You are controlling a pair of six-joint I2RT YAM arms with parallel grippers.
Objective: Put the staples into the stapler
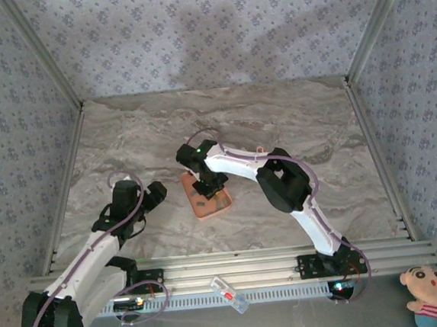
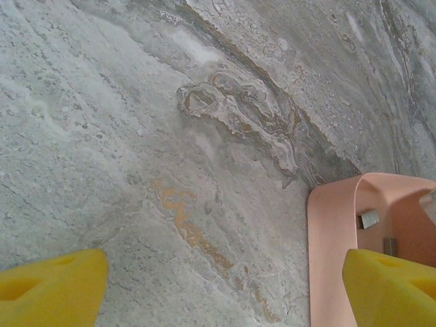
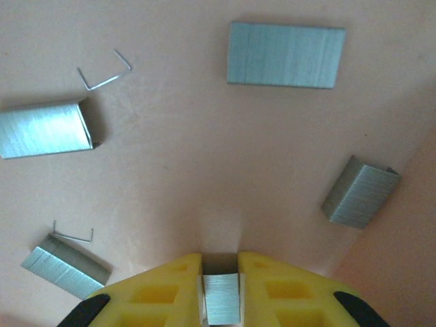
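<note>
In the pink tray (image 3: 170, 170), the staples (image 3: 285, 54) lie scattered as short strips. One staple block (image 3: 221, 306) sits pinched between the closed yellow fingers of the right gripper (image 3: 220, 264). The left gripper (image 2: 221, 293) hangs wide open and empty over the table (image 2: 136, 136), just beside the tray. By my reading, the pick is made; carrying the block off and the loading itself are not yet done.

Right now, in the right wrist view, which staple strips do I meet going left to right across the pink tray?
staple strip at the left edge → short strip in the right gripper → flat strip at the top → tilted strip at the right
</note>
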